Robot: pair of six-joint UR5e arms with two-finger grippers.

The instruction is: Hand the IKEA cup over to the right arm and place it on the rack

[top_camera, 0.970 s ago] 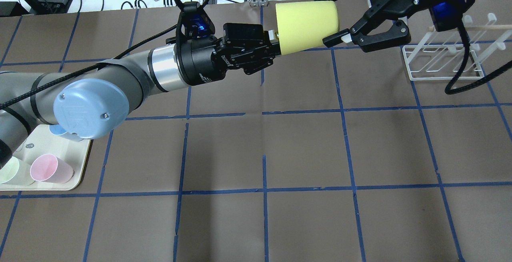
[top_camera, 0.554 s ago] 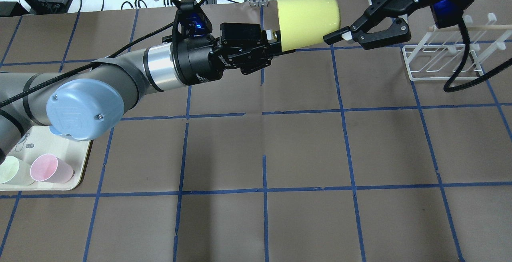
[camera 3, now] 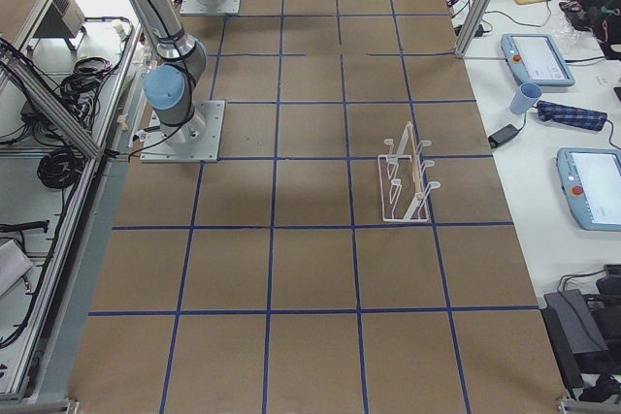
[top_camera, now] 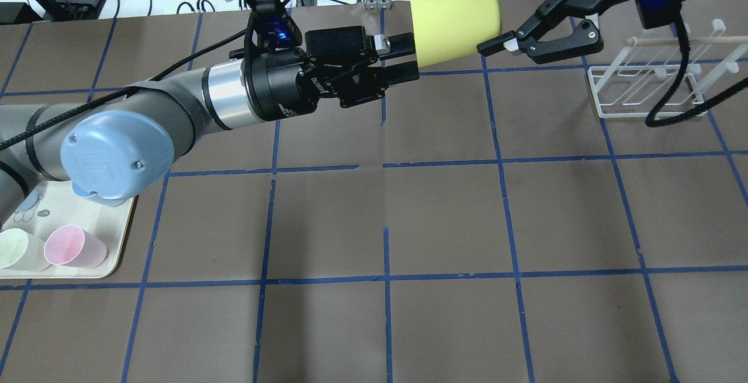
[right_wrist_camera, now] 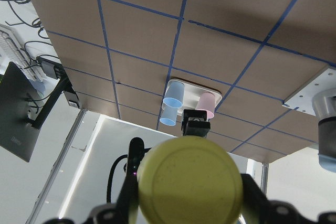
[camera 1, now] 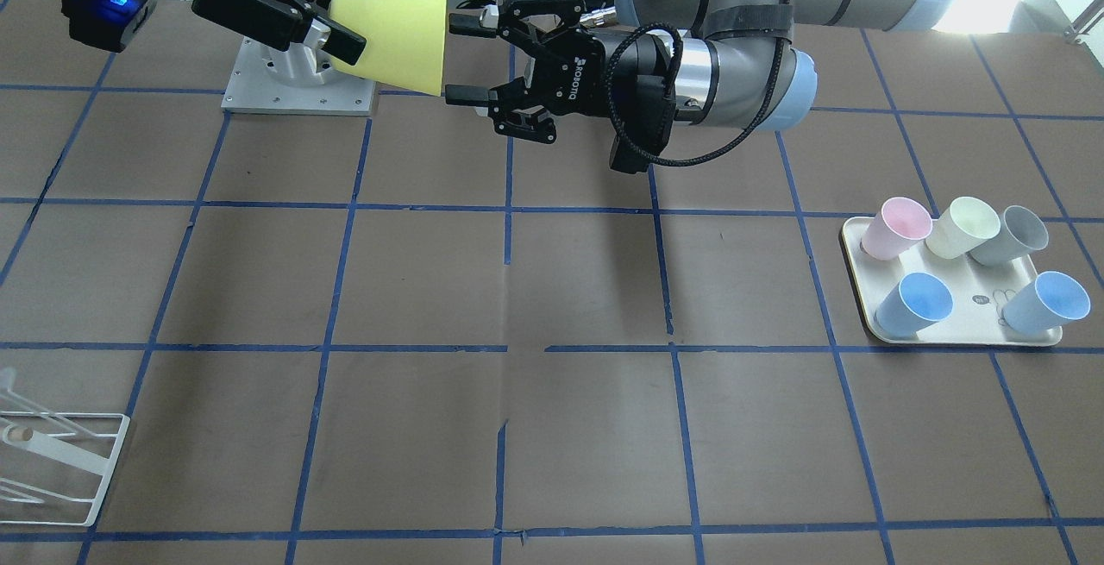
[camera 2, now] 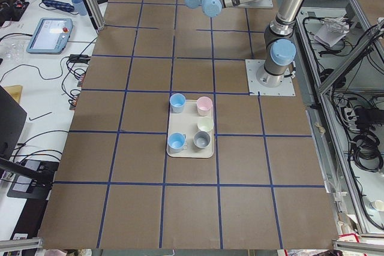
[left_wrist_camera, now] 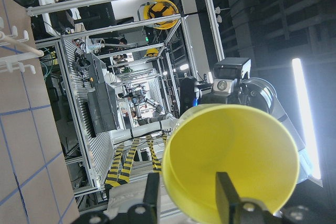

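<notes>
The yellow IKEA cup point(top_camera: 453, 26) hangs on its side high over the table's far edge, its rim toward my left arm; it also shows in the front view point(camera 1: 392, 30). My right gripper point(top_camera: 474, 17) is shut on the cup's narrow base end, one finger on each side, and the right wrist view shows the cup's base point(right_wrist_camera: 189, 182) between its fingers. My left gripper point(top_camera: 414, 57) is open, its fingertips just off the rim; the left wrist view looks into the cup's mouth point(left_wrist_camera: 231, 150). The white wire rack point(top_camera: 648, 85) stands on the table below and right of my right gripper.
A cream tray point(top_camera: 117, 237) at the table's left holds several pastel cups, partly under my left arm's elbow; the front view shows the tray point(camera 1: 949, 336) with pink, cream, grey and two blue cups. Cables and equipment lie beyond the far edge.
My left gripper has let go of the cup's rim and opened wider. My right gripper still holds the base end and the cup is about as high as before.
</notes>
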